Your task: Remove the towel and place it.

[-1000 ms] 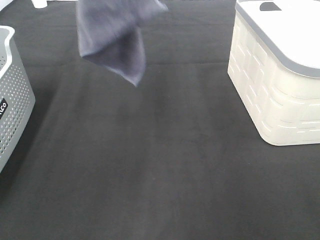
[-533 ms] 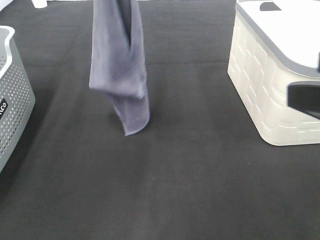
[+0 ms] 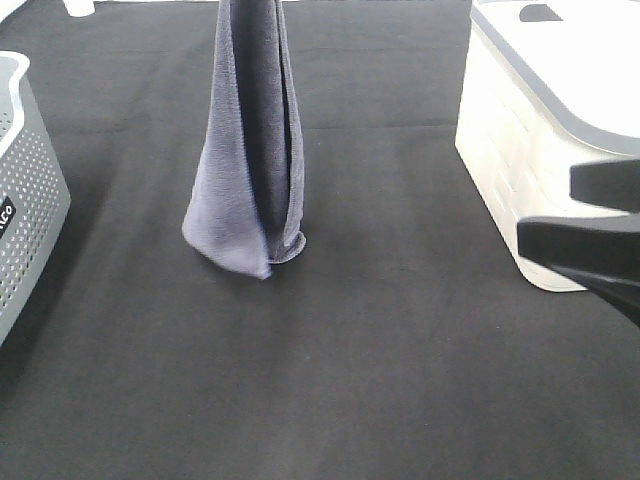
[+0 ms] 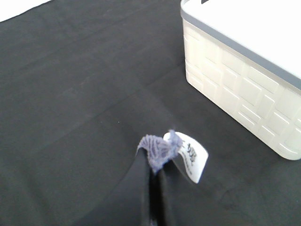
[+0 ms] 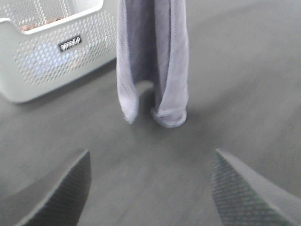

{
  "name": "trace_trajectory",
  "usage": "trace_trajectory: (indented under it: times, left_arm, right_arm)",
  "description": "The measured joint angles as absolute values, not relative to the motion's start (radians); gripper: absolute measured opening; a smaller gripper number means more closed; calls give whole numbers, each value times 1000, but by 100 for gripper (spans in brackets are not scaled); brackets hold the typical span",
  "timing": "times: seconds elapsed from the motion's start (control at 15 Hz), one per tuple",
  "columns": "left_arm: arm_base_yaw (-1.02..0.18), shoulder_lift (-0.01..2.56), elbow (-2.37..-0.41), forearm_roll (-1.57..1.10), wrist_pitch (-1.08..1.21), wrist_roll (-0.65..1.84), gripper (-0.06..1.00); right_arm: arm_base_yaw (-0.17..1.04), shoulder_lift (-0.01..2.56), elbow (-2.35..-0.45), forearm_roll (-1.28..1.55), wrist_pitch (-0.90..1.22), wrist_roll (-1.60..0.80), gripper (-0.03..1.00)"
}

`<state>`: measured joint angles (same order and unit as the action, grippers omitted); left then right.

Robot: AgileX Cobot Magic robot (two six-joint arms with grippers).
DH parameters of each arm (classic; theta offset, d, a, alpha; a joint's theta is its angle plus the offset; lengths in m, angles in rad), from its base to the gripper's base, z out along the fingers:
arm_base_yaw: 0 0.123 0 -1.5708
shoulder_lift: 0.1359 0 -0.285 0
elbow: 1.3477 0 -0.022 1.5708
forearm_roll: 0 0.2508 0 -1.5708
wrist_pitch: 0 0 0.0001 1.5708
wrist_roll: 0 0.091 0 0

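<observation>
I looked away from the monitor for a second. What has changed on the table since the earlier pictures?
The towel, clamped in the left end effector, moved higher in mid-air; its lower end still hangs above the black mat. The right end effector, open, moved in from the right toward it. The grey basket and white box did not move.

I see a dark, cloth-covered surface (image 3: pixel 400 380), evenly lit; a grey perforated basket (image 3: pixel 30 200) at its left edge, a cream lidded bin (image 3: pixel 500 170) at its right.
</observation>
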<state>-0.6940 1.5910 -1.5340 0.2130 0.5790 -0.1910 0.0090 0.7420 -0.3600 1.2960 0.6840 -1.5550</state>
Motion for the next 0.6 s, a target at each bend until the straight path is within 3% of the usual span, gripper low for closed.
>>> trace_trajectory:
  times: [0.4, 0.53, 0.6]
  left_arm:
    - [-694, 1591, -1534, 227, 586, -205, 0]
    - [-694, 1591, -1534, 228, 587, -205, 0]
    - [-694, 1591, -1534, 228, 587, -205, 0]
  right_arm:
    - [25, 860, -356, 1437, 667, -1660, 70]
    - [121, 910, -356, 1469, 622, -1692, 70]
    - [288, 966, -356, 1553, 484, -1751, 70]
